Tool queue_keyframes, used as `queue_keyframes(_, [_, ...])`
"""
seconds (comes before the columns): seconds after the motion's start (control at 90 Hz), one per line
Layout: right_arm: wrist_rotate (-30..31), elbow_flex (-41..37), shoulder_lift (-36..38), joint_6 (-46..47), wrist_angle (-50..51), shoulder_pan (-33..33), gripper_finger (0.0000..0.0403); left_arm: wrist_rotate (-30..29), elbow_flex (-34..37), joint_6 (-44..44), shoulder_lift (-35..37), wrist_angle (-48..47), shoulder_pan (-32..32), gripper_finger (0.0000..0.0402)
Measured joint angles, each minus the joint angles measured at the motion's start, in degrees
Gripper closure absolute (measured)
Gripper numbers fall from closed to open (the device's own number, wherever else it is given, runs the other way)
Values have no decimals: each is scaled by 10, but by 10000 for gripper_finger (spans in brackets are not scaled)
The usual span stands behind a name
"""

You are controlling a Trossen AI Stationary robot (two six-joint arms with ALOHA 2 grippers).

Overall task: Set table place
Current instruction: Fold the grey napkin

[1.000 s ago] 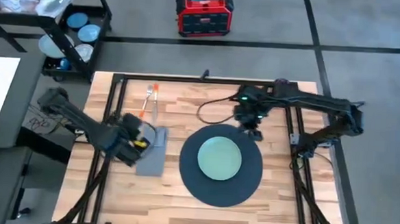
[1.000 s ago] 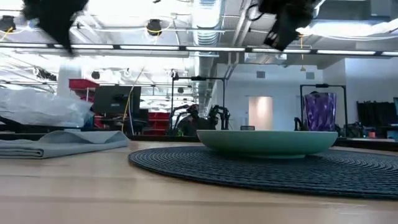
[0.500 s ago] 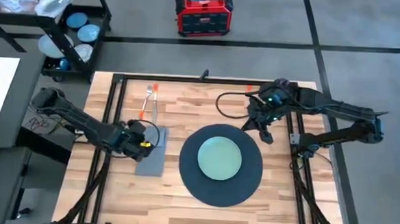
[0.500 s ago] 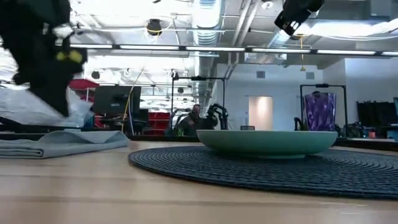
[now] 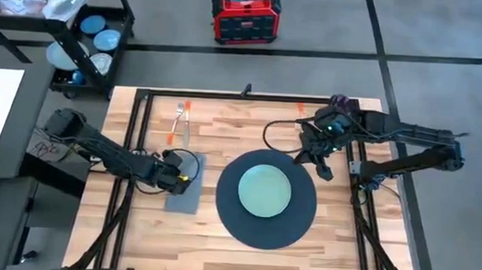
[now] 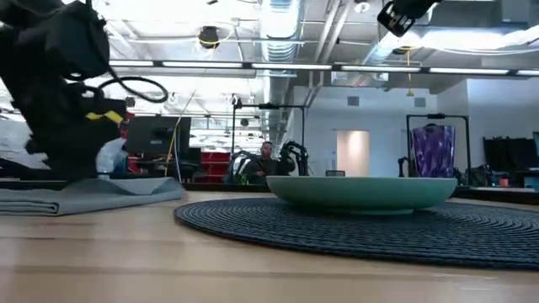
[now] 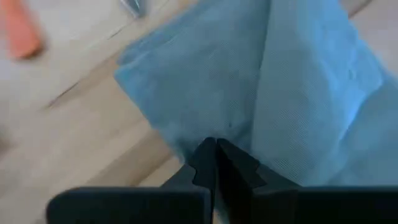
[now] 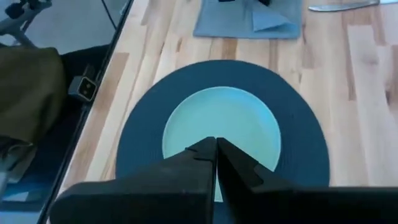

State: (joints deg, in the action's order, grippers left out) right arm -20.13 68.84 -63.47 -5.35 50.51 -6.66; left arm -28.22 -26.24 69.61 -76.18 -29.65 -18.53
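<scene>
- The table (image 5: 219, 241) carries a dark round mat (image 5: 266, 198) with a pale green plate (image 5: 264, 191) at its centre.
- A grey napkin (image 5: 183, 190) lies just left of the mat, apart from it; in the low view it rests flat with a raised fold (image 6: 84, 195).
- The left gripper (image 5: 175, 174) is down on the napkin's near-left part; its wrist view shows the 2 fingers (image 7: 205, 163) pressed together against the cloth (image 7: 261, 93), with no fold seen between them.
- An orange-handled fork (image 5: 176, 119) and a knife (image 5: 186, 132) lie side by side on the wood behind the napkin.
- The right gripper (image 5: 324, 166) hangs above the mat's far-right edge, clear of the plate; its fingers (image 8: 208, 163) are closed together, holding nothing.
- A purple cup (image 5: 339, 102) sits near the table's far-right corner.
</scene>
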Motion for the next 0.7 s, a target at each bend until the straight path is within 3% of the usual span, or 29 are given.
queue_keyframes(0.178, [27,0,5,6,2,10,403,-5,-21,-2,-38,21,0,402])
queue_keyframes(0.7, [38,1,-15,-35,-4,21,398,9,-93,-76,-43,106,14,402])
